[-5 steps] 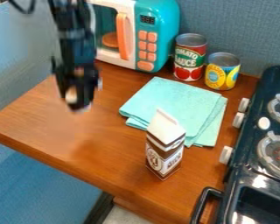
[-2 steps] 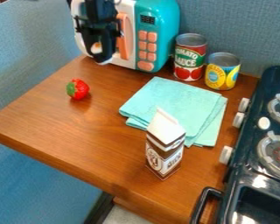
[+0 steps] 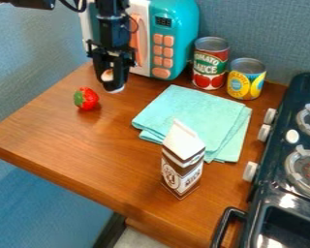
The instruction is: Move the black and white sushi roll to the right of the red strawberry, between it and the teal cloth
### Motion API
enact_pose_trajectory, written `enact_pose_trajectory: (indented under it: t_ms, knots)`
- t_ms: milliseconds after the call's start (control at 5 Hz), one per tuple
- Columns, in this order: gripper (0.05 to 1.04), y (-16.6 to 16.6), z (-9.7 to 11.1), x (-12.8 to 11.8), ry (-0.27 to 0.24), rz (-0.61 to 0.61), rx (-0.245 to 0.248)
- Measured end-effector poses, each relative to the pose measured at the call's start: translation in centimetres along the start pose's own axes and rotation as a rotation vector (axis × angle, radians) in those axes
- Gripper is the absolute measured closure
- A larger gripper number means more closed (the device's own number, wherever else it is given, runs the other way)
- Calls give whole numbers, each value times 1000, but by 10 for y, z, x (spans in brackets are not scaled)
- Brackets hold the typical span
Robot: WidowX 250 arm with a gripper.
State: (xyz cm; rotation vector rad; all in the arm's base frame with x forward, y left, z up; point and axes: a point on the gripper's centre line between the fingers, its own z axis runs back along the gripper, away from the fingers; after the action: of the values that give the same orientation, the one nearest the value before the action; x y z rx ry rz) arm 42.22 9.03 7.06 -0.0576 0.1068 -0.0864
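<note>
The black gripper (image 3: 112, 80) hangs at the upper left, in front of the microwave's door side and above the wooden counter (image 3: 86, 140). A small whitish patch shows low on it; whether this is a held thing or part of the gripper is unclear. Down and to the left, apart from the gripper, a red strawberry (image 3: 86, 99) with a green top lies on the counter. To the right is a folded turquoise cloth (image 3: 190, 116). A brown and white milk carton (image 3: 183, 162) stands upright at the cloth's front edge.
A teal and white toy microwave (image 3: 174, 14) stands behind the gripper. At the back, a red and green can (image 3: 210, 64) stands beside a yellow and blue can (image 3: 246, 80). The dark stove (image 3: 300, 131) borders the counter's right side.
The gripper has moved right and back, uncovering the strawberry, then down a little, to in front of the microwave. The strawberry, cloth, carton and cans look unmoved.
</note>
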Motion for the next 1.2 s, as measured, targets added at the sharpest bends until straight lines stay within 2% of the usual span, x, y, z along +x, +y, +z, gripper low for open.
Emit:
enact_pose_trajectory:
  t_ms: [400,800,1000,1200]
  knots:
    - [494,1,-25,4,-2,-12,-1]
    - [494,3,-30,11,-19,3,16]
    - [415,-2,-34,10,-1,-5,38]
    - [127,-3,-35,8,11,18,37]
